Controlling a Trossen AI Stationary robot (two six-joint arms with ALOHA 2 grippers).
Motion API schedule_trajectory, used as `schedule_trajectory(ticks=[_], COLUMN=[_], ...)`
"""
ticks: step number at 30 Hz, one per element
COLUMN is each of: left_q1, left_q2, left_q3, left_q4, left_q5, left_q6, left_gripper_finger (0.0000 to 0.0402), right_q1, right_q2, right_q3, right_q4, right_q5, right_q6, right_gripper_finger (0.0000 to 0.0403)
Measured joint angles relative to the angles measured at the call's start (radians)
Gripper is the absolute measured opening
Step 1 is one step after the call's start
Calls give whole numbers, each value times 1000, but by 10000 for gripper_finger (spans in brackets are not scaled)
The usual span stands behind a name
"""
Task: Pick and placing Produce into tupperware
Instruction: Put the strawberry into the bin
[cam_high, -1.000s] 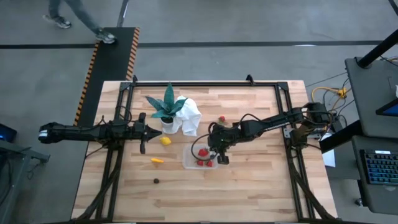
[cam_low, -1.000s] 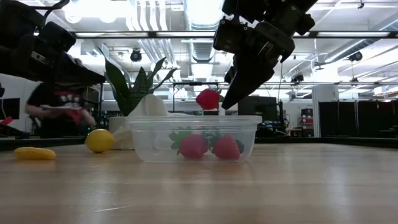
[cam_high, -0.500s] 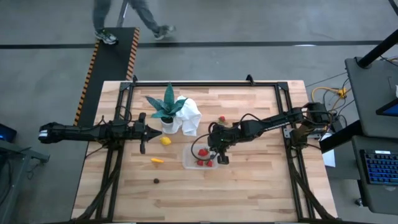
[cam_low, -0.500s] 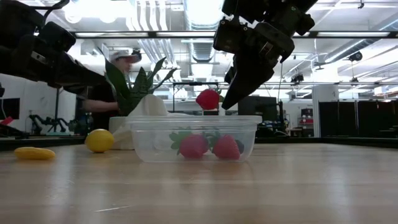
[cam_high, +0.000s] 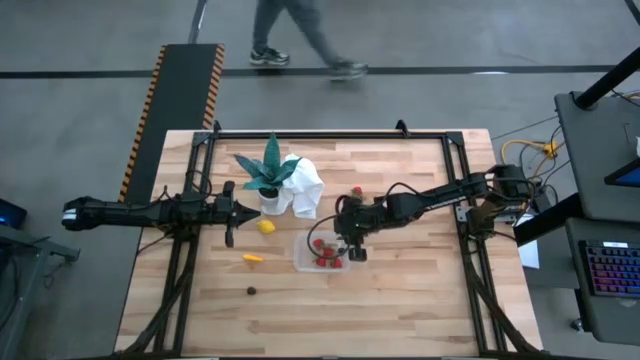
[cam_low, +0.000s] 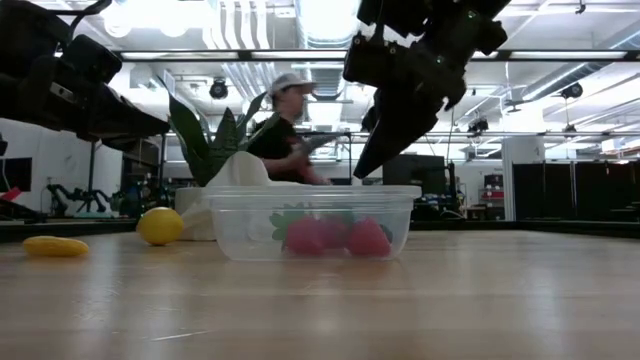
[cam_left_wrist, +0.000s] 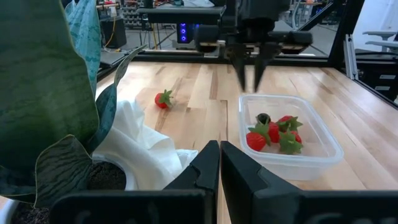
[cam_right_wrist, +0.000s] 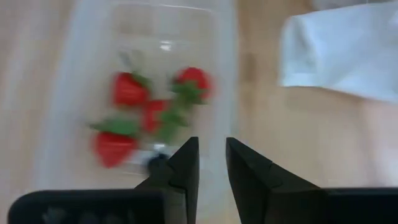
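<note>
Table (cam_high: 400, 300) of pale wood planks, seen from above, with both arms reaching in from the sides. At far left, the left gripper (cam_high: 228, 212) hangs idle near the table's left edge, its fingers (cam_left_wrist: 205, 163) pressed together and holding nothing. Just beside it stands a green spiky potted plant (cam_high: 266, 172) against a crumpled white cloth (cam_high: 303, 187). Near the plant lies a round yellow lemon (cam_high: 266, 227); closer to the front edge lie a yellow-orange elongated piece (cam_high: 253, 258) and, farther forward, a tiny dark round piece (cam_high: 251, 291). At centre sits the clear tupperware (cam_high: 304, 262), holding several red strawberries (cam_left_wrist: 272, 133) with green caps and one small dark piece (cam_left_wrist: 263, 118). The right gripper (cam_high: 349, 243) hovers just above the container's right-hand rim, its fingers (cam_right_wrist: 183, 167) slightly spread with a narrow gap and nothing between them. One more strawberry (cam_high: 356, 191) lies on the wood behind the container, apart from it. Beyond the table a person (cam_low: 284, 135) walks across the floor.
</note>
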Motion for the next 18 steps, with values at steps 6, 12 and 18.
schedule_trajectory(ticks=[6,12,18], left_q1=[0,0,0], left_q2=[0,1,3], left_q3=[0,0,0], left_q4=[0,-1,-3], left_q5=[0,0,0], left_q6=[-1,-1,-1], left_gripper_finger=[0,0,0], right_q1=[-29,-132,-261], right_q2=[-13,-77,-114], right_q3=[1,13,6], right_q4=[-30,-154,-172], right_q5=[211,316,146], right_q6=[-85,-30,-59], right_gripper_finger=[67,71,109])
